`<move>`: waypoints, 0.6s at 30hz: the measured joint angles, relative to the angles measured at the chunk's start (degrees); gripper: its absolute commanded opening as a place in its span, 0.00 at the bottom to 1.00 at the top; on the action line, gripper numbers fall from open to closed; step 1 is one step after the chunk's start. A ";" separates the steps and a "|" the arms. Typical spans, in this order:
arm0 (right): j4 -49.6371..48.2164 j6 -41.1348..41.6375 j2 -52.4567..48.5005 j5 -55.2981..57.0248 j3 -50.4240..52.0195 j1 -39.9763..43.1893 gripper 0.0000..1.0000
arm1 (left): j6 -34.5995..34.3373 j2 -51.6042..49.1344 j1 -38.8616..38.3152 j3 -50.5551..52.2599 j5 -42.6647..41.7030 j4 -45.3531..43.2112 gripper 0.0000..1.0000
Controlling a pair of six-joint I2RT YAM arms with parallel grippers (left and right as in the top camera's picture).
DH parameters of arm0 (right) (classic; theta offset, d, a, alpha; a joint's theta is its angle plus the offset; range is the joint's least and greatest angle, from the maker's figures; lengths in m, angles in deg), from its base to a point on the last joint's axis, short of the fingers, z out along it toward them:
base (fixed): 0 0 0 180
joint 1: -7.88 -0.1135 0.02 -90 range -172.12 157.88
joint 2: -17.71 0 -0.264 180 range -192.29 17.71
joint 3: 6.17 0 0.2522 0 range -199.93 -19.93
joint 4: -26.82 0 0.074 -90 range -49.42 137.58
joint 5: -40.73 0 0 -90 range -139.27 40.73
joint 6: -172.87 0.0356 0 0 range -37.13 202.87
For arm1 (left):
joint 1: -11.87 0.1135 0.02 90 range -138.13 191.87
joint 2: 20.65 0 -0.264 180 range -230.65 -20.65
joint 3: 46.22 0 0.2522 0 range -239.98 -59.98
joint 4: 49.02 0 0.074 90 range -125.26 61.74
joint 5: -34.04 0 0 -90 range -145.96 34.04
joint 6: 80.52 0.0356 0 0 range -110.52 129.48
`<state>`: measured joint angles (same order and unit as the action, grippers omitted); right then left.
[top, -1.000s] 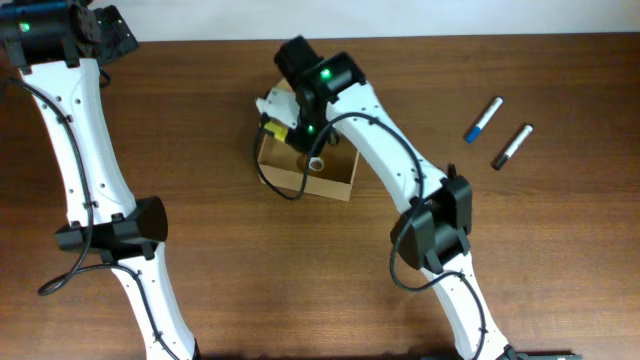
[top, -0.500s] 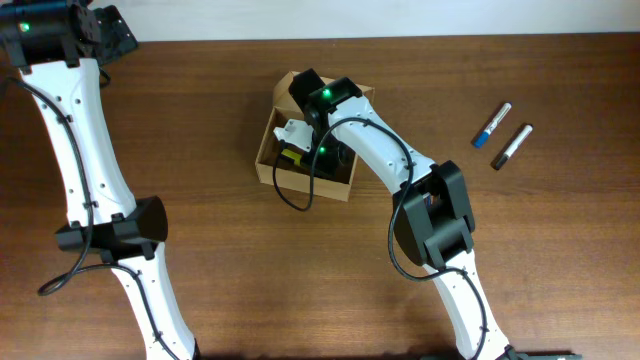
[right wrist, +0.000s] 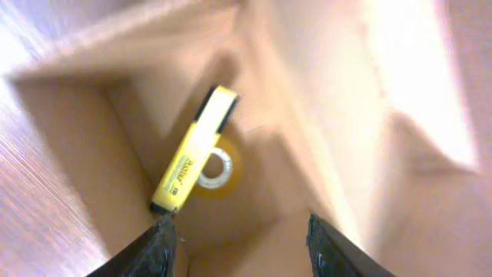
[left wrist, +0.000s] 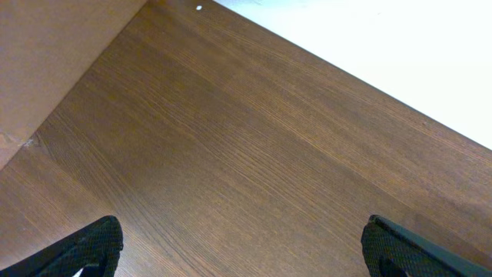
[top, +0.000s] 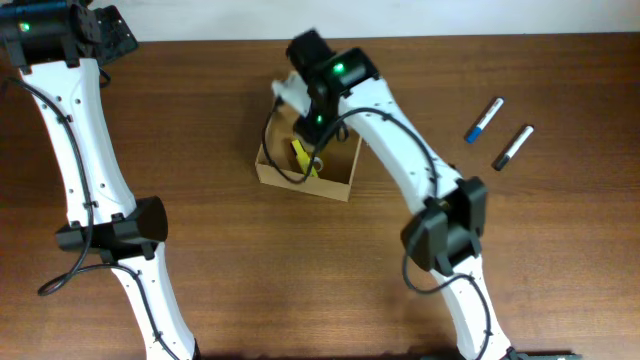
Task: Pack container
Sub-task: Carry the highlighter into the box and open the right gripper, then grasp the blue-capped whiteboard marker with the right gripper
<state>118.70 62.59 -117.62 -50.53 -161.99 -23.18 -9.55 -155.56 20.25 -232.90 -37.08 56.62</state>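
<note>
**Overhead view: right arm poised over a cardboard box (top: pixel 325 188) that is partly packed**

The small rectangular tan-brown cardboard box sits open on the dark wooden table (top: pixel 250 280), near the middle of its far edge. The right gripper (right wrist: pixel 242 245) hangs directly above the box's opening. In the right wrist view its two fingers are spread apart and hold nothing, and the box floor shows between them. On that floor lies a yellow highlighter pen (right wrist: pixel 192 161), with one end against a side wall. A small ring of clear tape (right wrist: pixel 214 169) touches it. This view is blurred, so the lid flap cannot be made out.

Two more pens lie well apart from the box, toward the table's right edge. They are a blue-capped white marker (top: pixel 483 119) and, just beside it, a black-capped marker (top: pixel 512 146).

The left gripper (left wrist: pixel 242 246) is parked at the table's far left corner. Its fingers are spread wide over bare wood.

The packing looks partway done. The highlighter is in and both markers are out.

The next move probably calls for the right arm to rise clear of the box walls. It would then swing toward the right edge and set its jaws across one marker's barrel.
</note>
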 measured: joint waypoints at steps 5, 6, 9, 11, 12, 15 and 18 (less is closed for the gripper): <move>0.85 7.78 8.76 4.07 -2.23 2.12 0.54 | 0.00 0.00 0.00 0.00 0.00 0.00 1.00; 1.16 9.92 10.43 4.87 -2.43 3.26 0.54 | -0.02 0.00 0.00 0.00 -0.02 0.00 1.00; 1.70 17.35 14.36 6.91 -3.23 9.18 0.45 | -0.02 0.00 0.00 0.00 -0.02 0.02 1.00; 2.14 23.02 15.43 7.96 -3.41 14.82 0.44 | -0.02 0.00 0.00 0.00 0.00 0.00 1.00; 2.36 25.79 15.43 8.37 -3.34 17.77 0.44 | -0.02 0.00 0.00 0.00 -0.02 0.00 1.00; 2.47 34.05 13.51 8.81 -0.81 27.34 0.45 | -0.02 0.00 0.00 0.00 -0.02 0.02 1.00; 1.95 39.50 10.36 8.72 2.14 31.28 0.44 | -0.02 0.00 0.00 0.00 -0.02 0.00 1.00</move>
<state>120.65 102.09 -107.26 -41.81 -159.85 8.09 -9.57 -155.56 20.25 -232.90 -37.10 56.62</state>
